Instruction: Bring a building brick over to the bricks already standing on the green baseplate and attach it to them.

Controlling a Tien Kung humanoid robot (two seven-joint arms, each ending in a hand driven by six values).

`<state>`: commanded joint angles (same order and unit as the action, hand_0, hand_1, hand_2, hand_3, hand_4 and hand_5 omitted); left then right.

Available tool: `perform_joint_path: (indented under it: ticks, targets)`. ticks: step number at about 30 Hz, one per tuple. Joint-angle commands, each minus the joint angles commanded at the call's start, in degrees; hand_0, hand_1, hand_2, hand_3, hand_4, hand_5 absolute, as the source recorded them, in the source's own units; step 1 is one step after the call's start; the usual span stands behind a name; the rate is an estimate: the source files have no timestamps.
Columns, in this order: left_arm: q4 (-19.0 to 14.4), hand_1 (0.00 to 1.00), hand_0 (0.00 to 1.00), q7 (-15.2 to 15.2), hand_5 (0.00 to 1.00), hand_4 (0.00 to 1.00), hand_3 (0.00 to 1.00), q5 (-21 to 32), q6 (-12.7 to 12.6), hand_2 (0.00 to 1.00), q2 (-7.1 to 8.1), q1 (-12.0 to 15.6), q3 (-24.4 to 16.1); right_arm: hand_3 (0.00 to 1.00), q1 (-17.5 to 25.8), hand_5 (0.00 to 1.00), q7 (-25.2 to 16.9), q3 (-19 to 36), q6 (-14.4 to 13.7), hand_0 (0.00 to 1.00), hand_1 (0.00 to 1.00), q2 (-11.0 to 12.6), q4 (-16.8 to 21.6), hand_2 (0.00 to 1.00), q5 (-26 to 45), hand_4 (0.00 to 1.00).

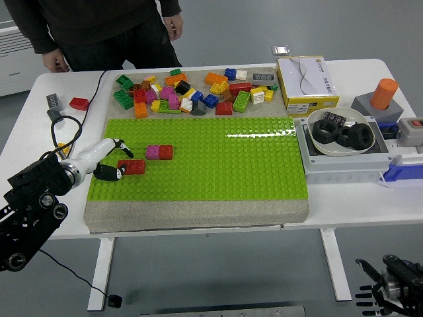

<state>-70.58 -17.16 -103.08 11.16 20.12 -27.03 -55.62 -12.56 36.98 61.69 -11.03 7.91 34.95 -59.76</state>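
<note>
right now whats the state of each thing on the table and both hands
left hand: at the red brick, grip unclear
red brick: on the green baseplate, apart from the joined pair
pink and red pair: joined, standing on the baseplate
loose brick pile: scattered behind the baseplate
white bowl: holding black rings
right hand: low, below the table
</note>
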Motion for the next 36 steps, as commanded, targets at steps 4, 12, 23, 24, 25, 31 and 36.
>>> perform_joint_path:
  ticks: [4,12,23,24,25,31,36]
  targets:
    - [-0.9,0.998,0.998,-0.3,0.020,0.822,0.822,0.8,2.5,0.998,0.31,-0.2,-0.5,0.768,0.0,0.998,0.0,0.1,0.0,0.539,0.524,0.0,0.0,0.613,-0.1,0.856]
    - [-0.3,0.998,0.998,-0.1,0.057,0.943,0.837,0.7,3.4,0.998,0.35,-1.2,-0.5,0.768,-0.2,0.998,0.0,0.0,0.0,0.540,0.522,0.0,0.0,0.613,0.0,0.855]
    - [5.7,0.998,0.998,1.4,0.044,0.912,0.770,0.6,0.0,0.998,-0.51,-3.6,2.1,0.768,-0.4,0.998,0.0,-0.1,0.0,0.540,0.523,0.1,-0.1,0.612,0.1,0.855]
    - [6.1,0.998,0.998,1.5,0.044,0.912,0.770,0.6,-0.4,0.998,-0.62,-3.7,2.3,0.768,-0.4,0.998,0.0,-0.1,0.0,0.540,0.523,0.1,-0.1,0.612,0.1,0.855]
    - [6.5,0.998,0.998,1.6,0.044,0.912,0.770,0.7,-0.8,0.998,-0.73,-3.7,2.5,0.768,-0.4,0.998,0.0,-0.1,0.0,0.540,0.523,0.1,-0.1,0.612,0.1,0.855]
    - [7.7,0.998,0.998,1.4,0.021,0.786,0.669,0.9,-1.7,0.998,-1.22,-4.0,3.1,0.768,-0.4,0.998,0.0,-0.2,-0.1,0.540,0.523,0.1,-0.2,0.613,0.3,0.856]
    - [8.3,0.998,0.998,0.7,0.002,0.596,0.557,1.1,-1.5,0.998,-1.66,-4.0,3.5,0.768,-0.3,0.998,0.0,-0.8,-0.3,0.540,0.523,0.2,-0.6,0.613,0.9,0.856]
